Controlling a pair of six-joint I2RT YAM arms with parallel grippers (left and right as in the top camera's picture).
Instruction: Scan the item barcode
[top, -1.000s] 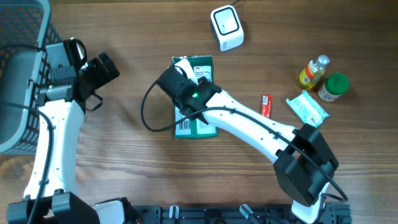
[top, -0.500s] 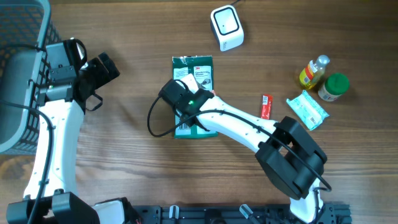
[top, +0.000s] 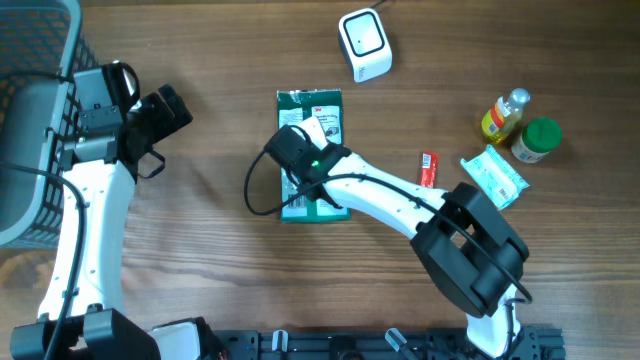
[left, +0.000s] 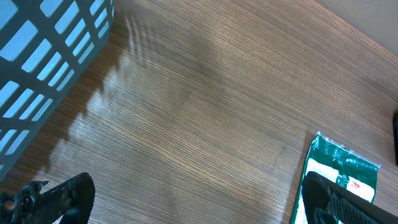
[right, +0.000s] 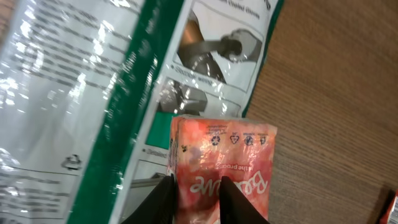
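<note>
Right gripper (right: 198, 202) low over the pink carton (right: 224, 155). Jaws narrowed, 1 finger at the carton's left edge, the other over its printed face. Could not tell whether the pads actually pressed it, so a firm hold was unconfirmed. Carton lay on the glossy green-and-white packet (right: 93, 93), near the packet's edge, with wood table (right: 336, 93) just beside. The carton face on show carried print and recycling marks, but no barcode was seen.

Judgement: the grasp was the step in hand. To do it well, pinch the carton alone and keep the fingertips off the slippery film beneath. Lift straight so the packet does not drag. Then find the barcode face before presenting it.

Left gripper (left: 199, 202) wide open, holding nothing, idle above bare table beside the grey basket (top: 40, 120).

Farther off, the white scanner (top: 363, 44) sat beyond the packet's top edge, well apart from the carton. Turn the code squarely toward its window and hold steady. A red sachet (top: 429, 170), yellow bottle (top: 505, 113) and green-lidded jar (top: 537, 140) stood to the right side, clear of the route.
</note>
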